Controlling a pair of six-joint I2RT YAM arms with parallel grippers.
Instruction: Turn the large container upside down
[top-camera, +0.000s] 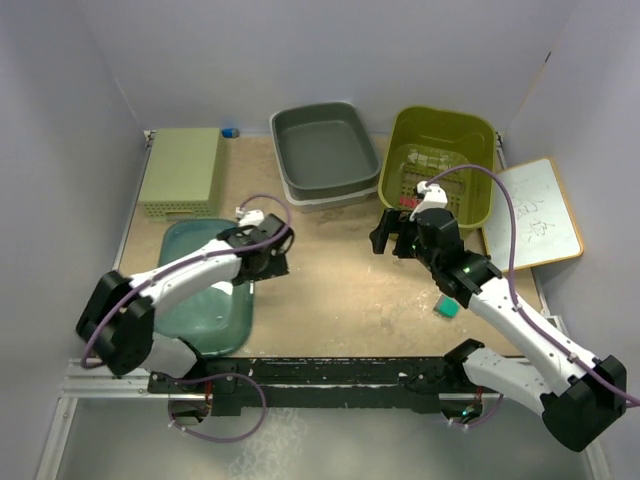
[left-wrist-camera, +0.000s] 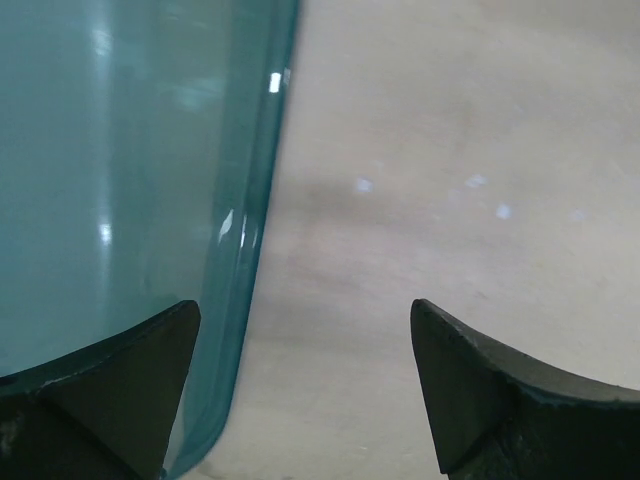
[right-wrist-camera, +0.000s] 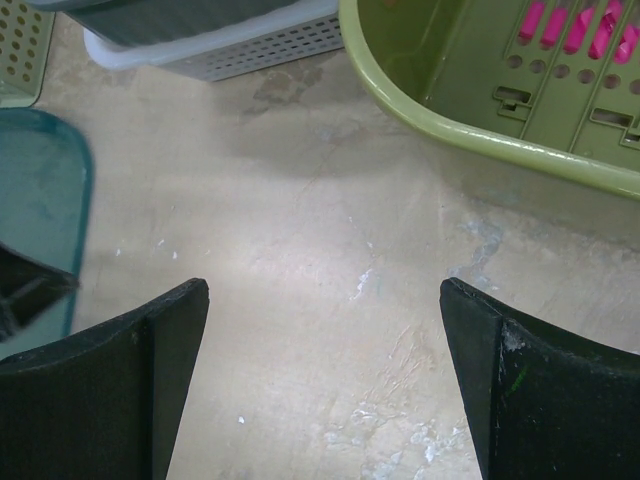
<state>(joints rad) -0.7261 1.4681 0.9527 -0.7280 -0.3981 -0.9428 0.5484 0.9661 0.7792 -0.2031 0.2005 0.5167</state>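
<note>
The teal container (top-camera: 188, 245) lay on the sandy surface (top-camera: 340, 280) at the lower left of the top view. Its smooth flat side faced up, so it looked bottom up.

The left end effector (top-camera: 268, 255) hung over the container's right edge with its jaws wide apart, and it held nothing. In the left wrist view one finger (left-wrist-camera: 120, 390) sat over the teal container (left-wrist-camera: 120, 150) and the other over bare surface, with the rounded edge between them. I could not tell if a finger touched it.

The right end effector (top-camera: 392, 238) was near the middle of the top view, also spread wide and holding nothing. In its own view the right end effector (right-wrist-camera: 325, 290) had only bare surface under it.

At the top middle a grey tub (top-camera: 325, 150) sat in a white basket (top-camera: 318, 197). A green basket (top-camera: 440, 150) stood just to the right of it, with pink things (right-wrist-camera: 570, 25) inside. At the upper left lay a pale green basket (top-camera: 182, 170). A white board (top-camera: 535, 215) lay at the right edge, and a small green block (top-camera: 447, 308) sat beside the right arm.
</note>
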